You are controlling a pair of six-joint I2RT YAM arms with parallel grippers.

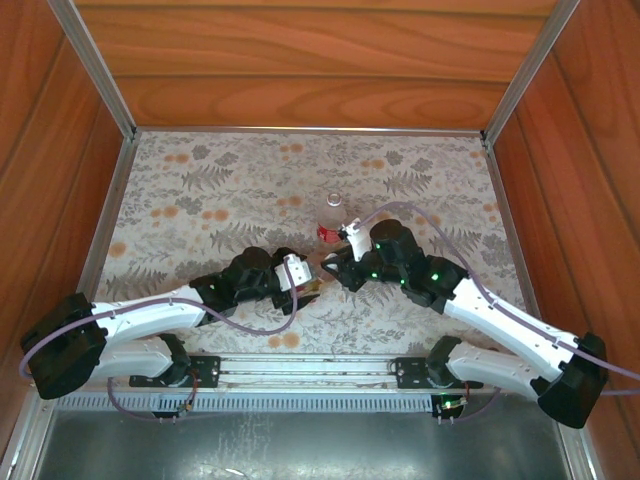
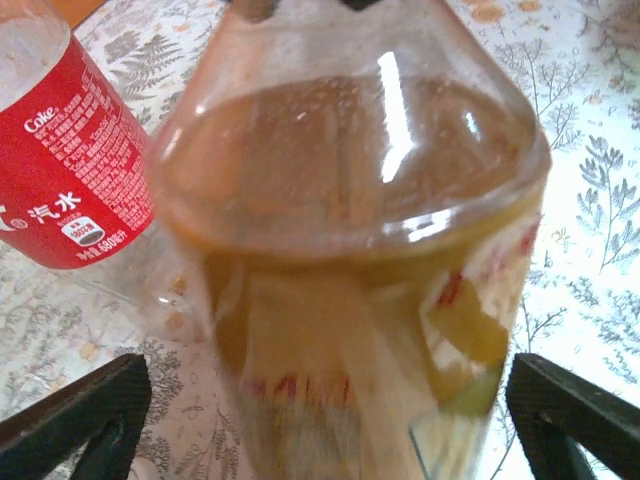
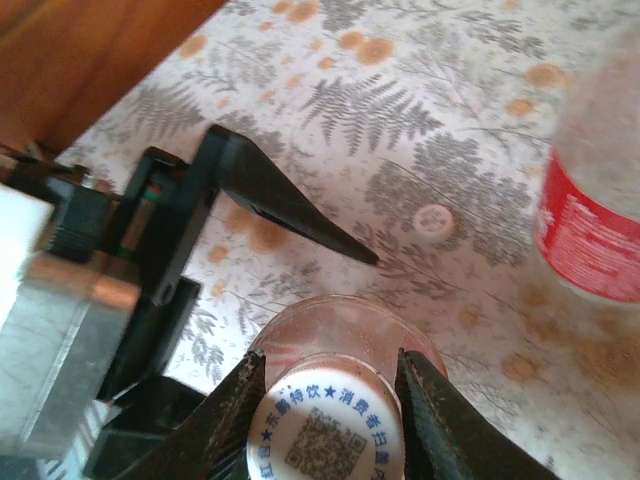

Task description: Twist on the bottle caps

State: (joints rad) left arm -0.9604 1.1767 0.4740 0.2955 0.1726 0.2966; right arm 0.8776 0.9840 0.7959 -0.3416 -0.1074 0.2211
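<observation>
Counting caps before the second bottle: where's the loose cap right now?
In the right wrist view the loose cap lies on the tablecloth, just left of the red-label bottle and beyond the held cap in the right end effector.

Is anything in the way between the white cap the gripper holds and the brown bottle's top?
No, nothing visible is. The right gripper holds the cap right over the brown bottle, at its top.
</observation>
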